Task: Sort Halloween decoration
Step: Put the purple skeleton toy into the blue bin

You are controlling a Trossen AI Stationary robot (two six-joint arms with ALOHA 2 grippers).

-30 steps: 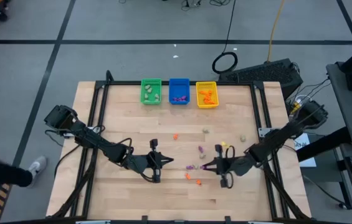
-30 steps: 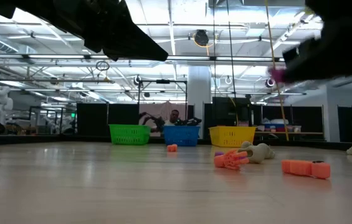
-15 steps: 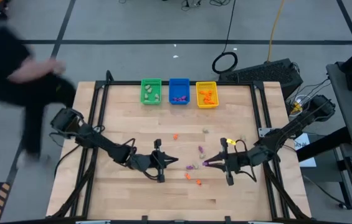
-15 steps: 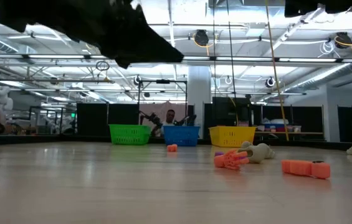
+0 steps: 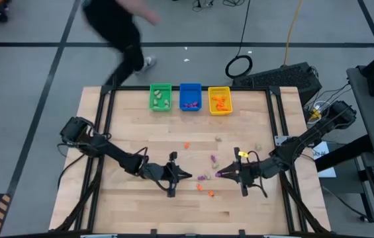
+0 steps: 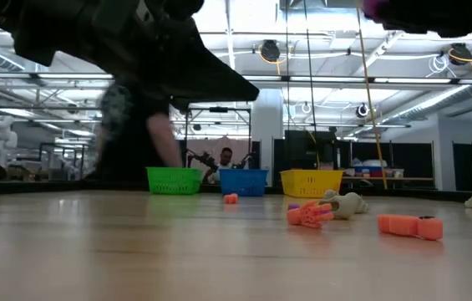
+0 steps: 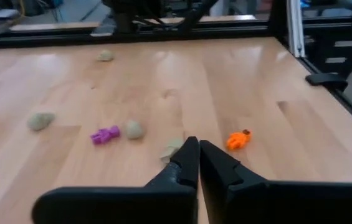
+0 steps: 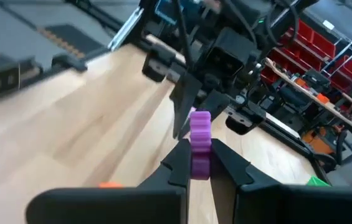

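A: What's in the right gripper [image 8: 200, 163]?
B: A purple trinket [image 8: 200, 144], pinched upright between its closed fingers, held above the table [image 5: 140, 112] toward four o'clock.

A: And the left gripper [image 5: 187, 175]?
B: Fingers together, nothing between them, near the centre at about six o'clock, tips facing the right one.

A: The loose trinkets?
B: Scattered around the middle: an orange trinket [image 7: 238, 139] just off the left tips, more spread toward three o'clock. The green bin [image 5: 160, 96], blue bin [image 5: 190, 96] and yellow bin [image 5: 219, 100] line the twelve o'clock edge.
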